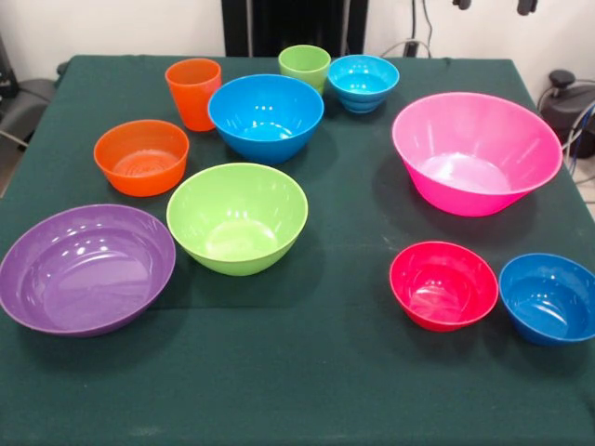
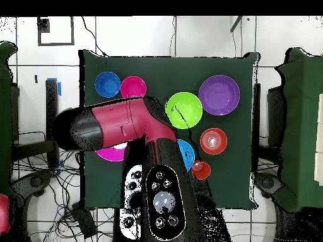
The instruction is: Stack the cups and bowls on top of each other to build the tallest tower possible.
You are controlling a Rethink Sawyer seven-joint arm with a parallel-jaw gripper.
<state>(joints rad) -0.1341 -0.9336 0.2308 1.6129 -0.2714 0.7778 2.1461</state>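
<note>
Dark green cloth is covering the table [image 1: 307, 390], and all ten pieces are sitting apart and upright, mouths up, with nothing stacked yet.

Taking the front view as a clock face:
- **12 o'clock:** the small light green plastic cup [image 1: 304, 65] is standing between the large glossy blue bowl [image 1: 266, 116] and a small blue bowl [image 1: 363, 82].
- **11 o'clock:** the glossy orange plastic cup [image 1: 193, 88] is standing here.
- **10 o'clock:** the medium orange bowl [image 1: 141, 156] is sitting here.
- **Near centre:** the large lime green bowl [image 1: 237, 218] is resting here.
- **8 o'clock:** the wide shallow purple bowl [image 1: 85, 268] is lying here.
- **2 o'clock:** the huge pink bowl [image 1: 476, 153] is lying here.
- **4 o'clock:** the small red bowl [image 1: 443, 285] and the second small blue bowl [image 1: 548, 297] are sitting side by side.

The red and black arm [image 2: 120, 123] is reaching over the table in the overhead view. The gripper [image 1: 495, 5] is showing only as dark bits at the top edge, and whether it is spread or closed cannot be told.

The pieces are probably light, stiff and slippery. Pinching a thin rim wall is likely offering the surest hold, and the cups' narrow bodies are also looking graspable.
</note>
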